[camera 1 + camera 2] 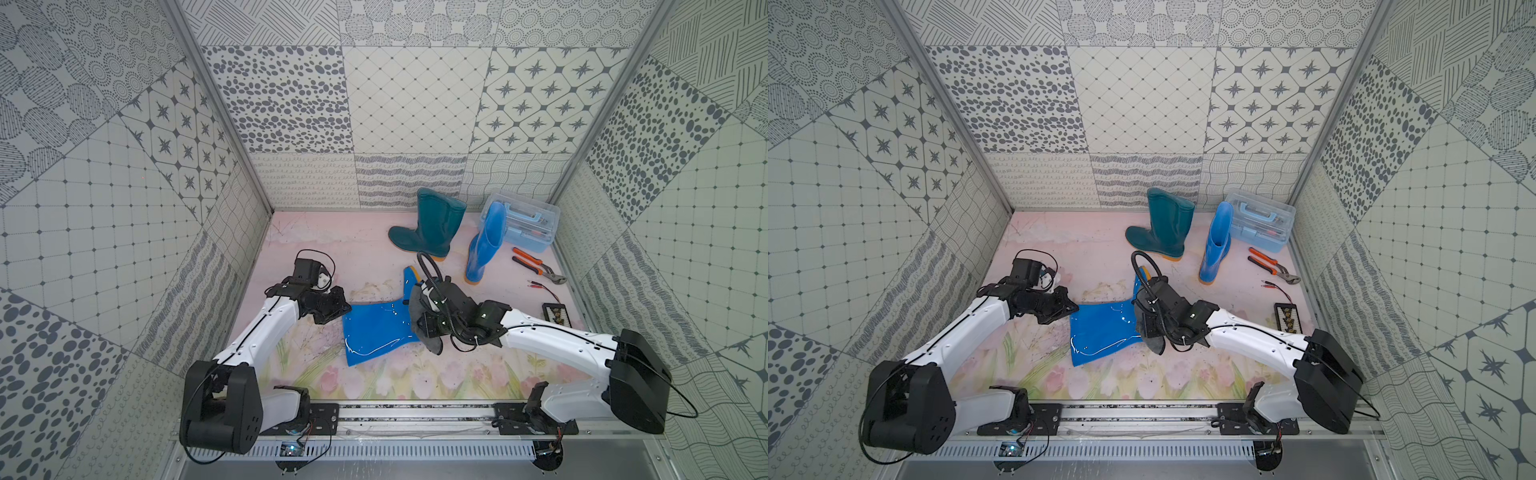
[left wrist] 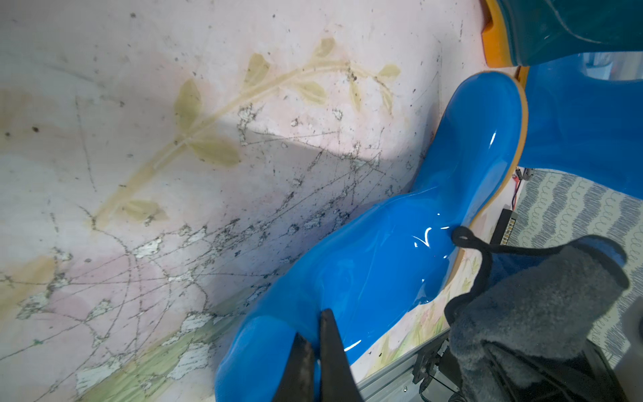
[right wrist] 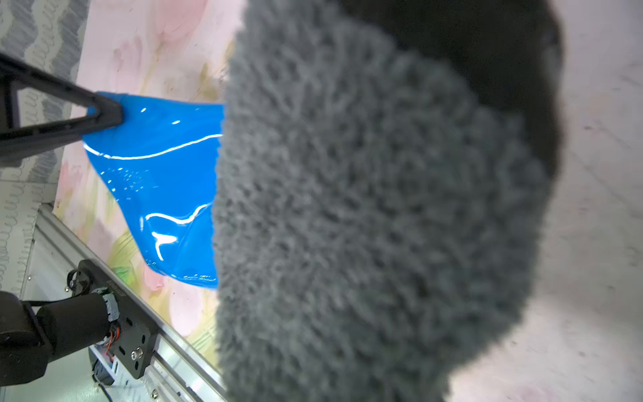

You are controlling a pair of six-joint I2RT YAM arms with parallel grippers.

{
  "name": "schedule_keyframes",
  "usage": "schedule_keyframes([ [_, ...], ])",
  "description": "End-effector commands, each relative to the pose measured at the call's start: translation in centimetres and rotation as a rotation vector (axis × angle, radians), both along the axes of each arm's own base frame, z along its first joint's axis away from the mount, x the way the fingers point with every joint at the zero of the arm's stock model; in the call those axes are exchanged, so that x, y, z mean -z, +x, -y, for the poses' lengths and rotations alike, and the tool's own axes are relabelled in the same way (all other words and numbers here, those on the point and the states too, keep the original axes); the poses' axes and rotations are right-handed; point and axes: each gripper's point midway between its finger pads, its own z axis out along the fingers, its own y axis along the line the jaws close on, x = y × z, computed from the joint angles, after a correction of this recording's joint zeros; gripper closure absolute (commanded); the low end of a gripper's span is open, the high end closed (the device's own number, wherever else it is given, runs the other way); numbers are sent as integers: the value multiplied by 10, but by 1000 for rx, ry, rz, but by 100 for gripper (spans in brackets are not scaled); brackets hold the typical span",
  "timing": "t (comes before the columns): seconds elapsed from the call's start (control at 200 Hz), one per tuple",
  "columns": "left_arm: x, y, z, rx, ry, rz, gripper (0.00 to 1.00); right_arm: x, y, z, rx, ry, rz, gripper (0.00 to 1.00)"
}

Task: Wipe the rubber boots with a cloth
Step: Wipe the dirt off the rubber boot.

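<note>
A shiny bright blue rubber boot with an orange sole (image 1: 376,332) is held up sideways over the middle of the pink flowery floor mat (image 1: 316,249), as both top views show. The left gripper (image 1: 345,311) is pinched tight on the rim of the boot's open top. In the left wrist view a thin bit of blue shows between its black fingers (image 2: 330,344). The right gripper (image 1: 430,322) clutches the fluffy dark grey cloth with a dark edge (image 1: 432,343). The cloth hides the jaws and hangs against the boot's heel end. A dark green rubber boot (image 1: 436,226) and a second blue rubber boot (image 1: 484,245) stand upright at the back, near each other but apart. A clear plastic box with a blue handle (image 1: 532,228) sits just behind them in the corner. Pliers with orange handles (image 1: 538,266) and a small black board (image 1: 557,313) lie along the right wall. Bare mat shows on the left side and along the front metal rail (image 1: 415,411).
</note>
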Motion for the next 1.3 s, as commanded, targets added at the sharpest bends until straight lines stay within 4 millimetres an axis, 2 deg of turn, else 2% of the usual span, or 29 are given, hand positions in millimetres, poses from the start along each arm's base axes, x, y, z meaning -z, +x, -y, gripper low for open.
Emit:
schedule_keyframes([
  [0.0,5,-3,0,45,21,-41,100,-13,2,-47,-48,100,15,100],
  [0.065,5,-1,-3,45,41,-51,100,-14,7,-53,-49,85,9,100],
  [0.215,-4,7,-2,44,39,-63,100,-26,30,-48,-46,64,48,98],
  [0.3,-5,11,-2,47,43,-48,100,-11,35,-44,-52,21,42,98],
  [0.405,3,12,-4,54,66,-62,100,18,33,-40,-49,-28,-1,99],
  [0.535,13,9,-5,53,67,-74,100,21,45,-39,-42,-47,16,99],
  [0.65,21,5,-4,45,61,-88,100,13,72,-22,9,-95,47,99],
  [0.725,23,3,-5,40,58,-88,100,12,77,-6,33,-129,79,100],
  [0.785,24,1,-5,39,58,-87,100,19,68,6,23,-151,86,100],
  [0.96,31,-4,-6,33,64,-93,100,46,2,32,-46,-174,66,100],
  [1.09,38,-6,-7,29,66,-107,100,59,-34,55,-55,-229,63,100],
  [1.195,43,-9,-6,24,56,-118,100,66,-55,53,-91,-214,63,100],
  [1.296,46,-12,-6,21,52,-120,100,82,-69,42,-150,-207,78,100],
])
